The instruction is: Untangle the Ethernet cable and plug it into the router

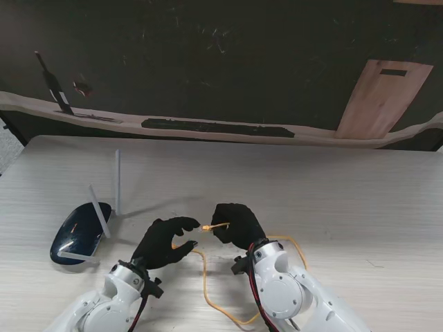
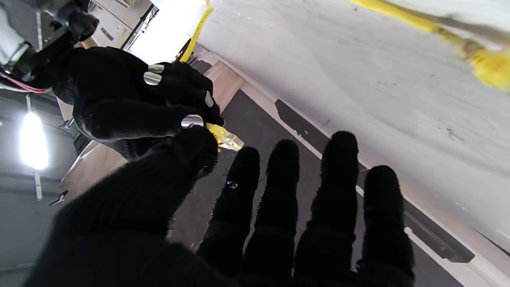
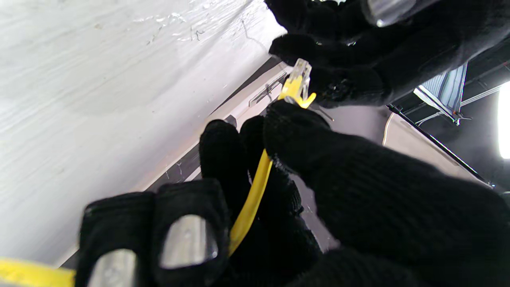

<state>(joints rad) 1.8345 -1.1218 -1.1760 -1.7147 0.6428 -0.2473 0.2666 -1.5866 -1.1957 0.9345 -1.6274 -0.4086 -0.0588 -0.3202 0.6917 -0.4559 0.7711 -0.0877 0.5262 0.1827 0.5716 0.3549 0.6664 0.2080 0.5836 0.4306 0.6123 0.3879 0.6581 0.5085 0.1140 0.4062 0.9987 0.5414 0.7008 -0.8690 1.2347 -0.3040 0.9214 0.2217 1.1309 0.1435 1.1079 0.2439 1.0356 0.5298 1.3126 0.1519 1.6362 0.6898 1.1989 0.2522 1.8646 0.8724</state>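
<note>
Both arms reach in over the near edge of the table (image 1: 332, 194), hands meeting just above it. The right hand (image 1: 237, 225) pinches the yellow Ethernet cable (image 1: 208, 290) behind its plug (image 3: 297, 81). The left hand (image 1: 165, 242) has its fingers (image 2: 338, 179) spread, its thumb tip beside the plug, gripping nothing. The router (image 1: 79, 232) lies well left of both hands

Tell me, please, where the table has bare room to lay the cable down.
Bare table spreads right of the right robot hand, and farther from me toward the far edge. It is crowded by the router at left and around both hands, left robot hand included, where the yellow cable loops.
</note>
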